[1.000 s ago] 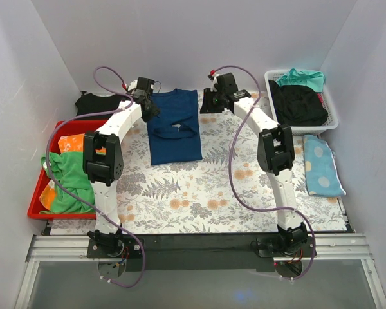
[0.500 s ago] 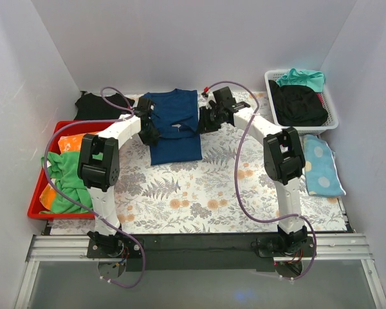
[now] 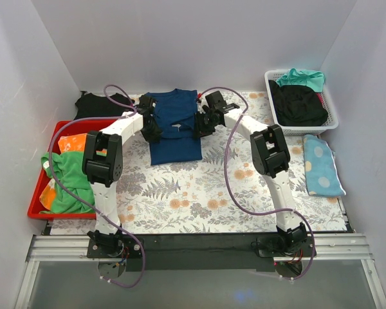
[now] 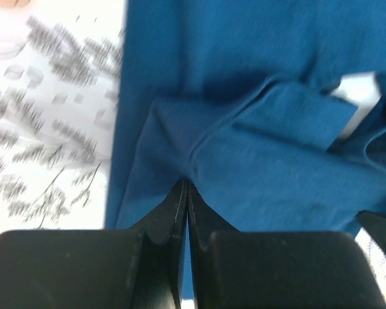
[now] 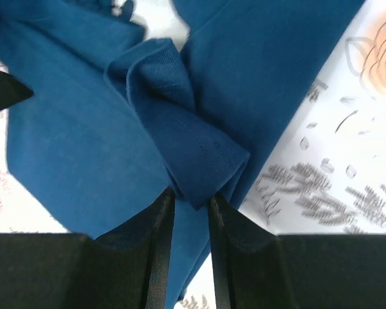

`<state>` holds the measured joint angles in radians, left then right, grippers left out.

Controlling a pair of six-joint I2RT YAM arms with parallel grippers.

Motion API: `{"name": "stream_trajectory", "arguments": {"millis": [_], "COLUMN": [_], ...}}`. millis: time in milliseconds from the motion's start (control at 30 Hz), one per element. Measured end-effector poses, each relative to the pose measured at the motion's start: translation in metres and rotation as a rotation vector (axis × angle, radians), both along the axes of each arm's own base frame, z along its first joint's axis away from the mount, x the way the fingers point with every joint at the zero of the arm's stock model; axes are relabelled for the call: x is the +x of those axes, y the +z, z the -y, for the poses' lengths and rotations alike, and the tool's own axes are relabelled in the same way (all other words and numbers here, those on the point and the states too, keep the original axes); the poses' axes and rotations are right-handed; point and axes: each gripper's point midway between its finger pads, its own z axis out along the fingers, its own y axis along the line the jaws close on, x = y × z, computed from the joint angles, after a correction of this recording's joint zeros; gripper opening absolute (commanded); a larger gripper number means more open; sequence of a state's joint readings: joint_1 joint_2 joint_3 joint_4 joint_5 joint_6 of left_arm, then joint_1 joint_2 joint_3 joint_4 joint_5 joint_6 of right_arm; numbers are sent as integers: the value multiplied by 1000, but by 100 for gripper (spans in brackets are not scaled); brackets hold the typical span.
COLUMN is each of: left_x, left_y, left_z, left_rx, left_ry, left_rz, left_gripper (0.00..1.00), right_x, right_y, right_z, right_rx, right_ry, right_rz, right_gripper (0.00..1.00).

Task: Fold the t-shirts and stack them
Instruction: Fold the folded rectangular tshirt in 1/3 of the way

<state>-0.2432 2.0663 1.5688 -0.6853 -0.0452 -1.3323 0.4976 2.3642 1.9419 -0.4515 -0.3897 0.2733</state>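
Left tool tight in a pinch on a navy t-shirt point(image 3: 175, 145) fold, right tool part open around another

No text, label, brand, number or sign is being shown legibly in any of the views. A small pale patch point(image 4: 360, 95) is being shown on the navy blue cloth t-shirt point(image 3: 175, 143), but it is blurred and nothing on it is being made out.
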Motion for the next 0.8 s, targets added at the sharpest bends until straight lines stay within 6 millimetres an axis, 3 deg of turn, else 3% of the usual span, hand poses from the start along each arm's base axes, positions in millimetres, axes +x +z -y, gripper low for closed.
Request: {"name": "stream_trajectory", "arguments": {"millis": [133, 267, 567, 667, 800], "left_x": [12, 22, 84, 104, 114], "left_y": [-10, -12, -7, 1, 12], "left_z": [2, 3, 7, 5, -5], "left_rx": [0, -3, -7, 5, 33], "left_ry": [3, 13, 69, 88, 103], "left_rz": [8, 13, 118, 177, 226], "left_gripper": [0, 0, 0, 2, 6], "right_x": [7, 26, 85, 92, 84], "right_y": [-9, -1, 52, 54, 58], "right_z": [0, -5, -24, -20, -7], "right_rx": [-25, -26, 93, 99, 74], "right_ry": [-7, -23, -92, -110, -115], "right_rz": [1, 54, 258, 280, 282], "right_gripper": [33, 33, 37, 38, 40]}}
